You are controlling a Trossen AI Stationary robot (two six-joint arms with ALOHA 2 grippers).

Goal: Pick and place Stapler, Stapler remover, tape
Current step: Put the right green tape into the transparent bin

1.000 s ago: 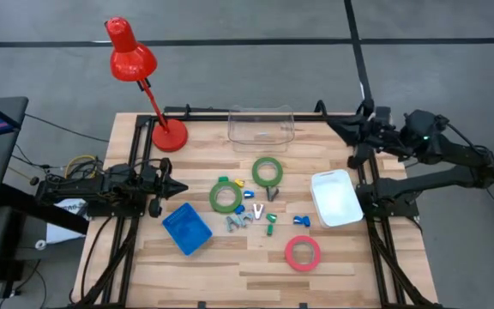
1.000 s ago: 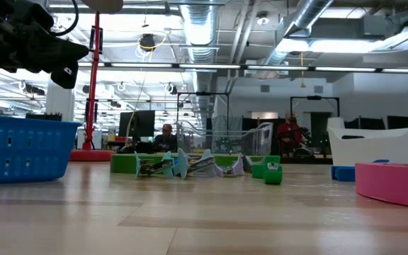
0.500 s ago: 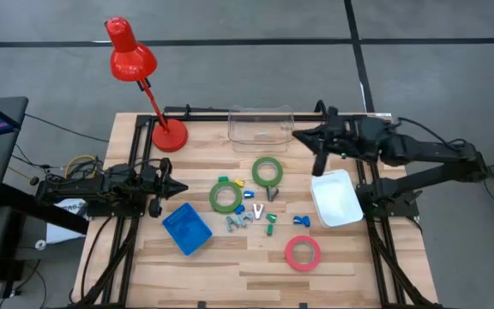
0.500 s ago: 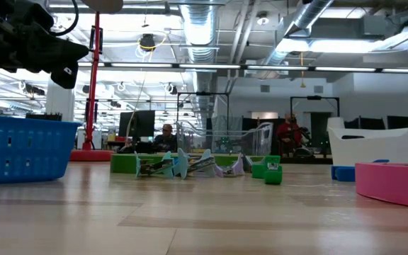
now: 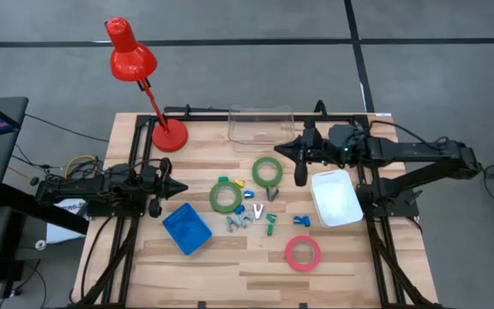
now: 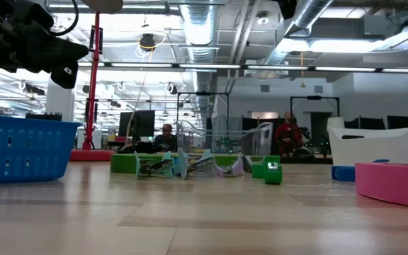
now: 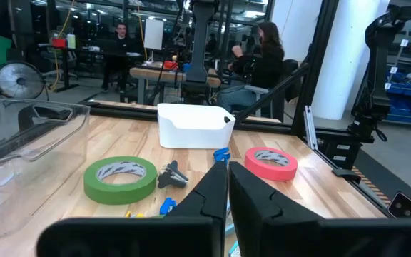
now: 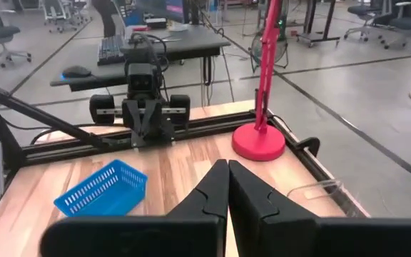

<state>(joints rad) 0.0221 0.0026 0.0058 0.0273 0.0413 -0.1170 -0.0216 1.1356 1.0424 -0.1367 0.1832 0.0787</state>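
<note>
Right gripper (image 5: 286,150) with fingers pressed together, holding nothing, stretched out above the table beyond the green tape ring (image 5: 268,172) and beside the white bin (image 5: 336,197). Left gripper (image 5: 178,187) also with fingers together and empty, parked at the left edge of the table, near the blue basket (image 5: 186,228).

Three tape rings flat on the wood: one green just under the right gripper, a second green ring (image 5: 225,196) nearer the middle, a pink-red ring (image 5: 303,253) well apart toward the front edge. Between them a scatter of small coloured pieces (image 5: 251,216), blue, green and grey, probably the staple removers and small staplers; too small to tell which is which. Clear container (image 5: 261,124) at the far edge, red desk lamp (image 5: 135,64) at the far left corner.

Judging the handling: tape rings probably light and stiff, with a smooth outer face, so likely to slide on the wood if pushed from the side. Best hold seemingly across the band, one finger in the open centre and one outside. Must open first. Small pieces lie close together, so risk of pinching two at once.
</note>
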